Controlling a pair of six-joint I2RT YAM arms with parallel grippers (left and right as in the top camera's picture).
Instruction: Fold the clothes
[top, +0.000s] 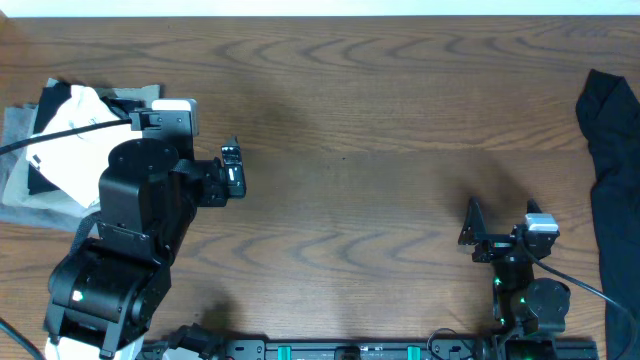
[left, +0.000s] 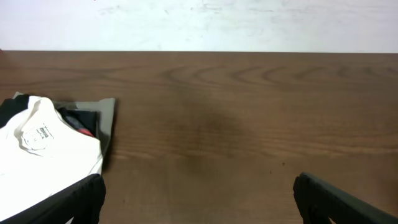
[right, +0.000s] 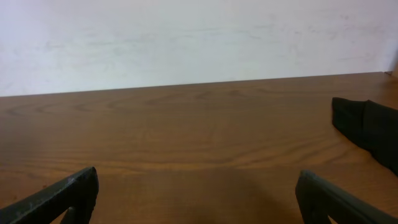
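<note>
Wooden table (top: 350, 130) across the whole overhead frame, middle bare. Bulky black left arm (top: 130, 230) at lower left, overhanging the lower edge of a clothes pile. Dark garment (top: 610, 180) crumpled down the right edge, well apart from everything else, not the target.

White T-shirt (top: 70, 150) at upper left, on top of the pile. Collar label up in the left wrist view. Bunched rather than flat; folded or not, cannot tell. Underneath, olive-grey garments (top: 15, 150), plus a black piece with red trim (left: 78, 121) peeking out beside the collar.

Left gripper (top: 232, 168) right of the pile, high above the shirt, not touching, jaws spread wide, nothing between them. Right gripper (top: 500, 238) at lower right, jaws likewise wide apart, empty, aimed over bare wood.

Step, by judgement: reach for the shirt, no grasp made. Next, probably: swing the left gripper toward upper left, pinch a top-layer edge only, drag onto the bare middle for spreading.

In the way: lower garments, easy to snag along with the shirt; own arm covering part of the pile from overhead.
</note>
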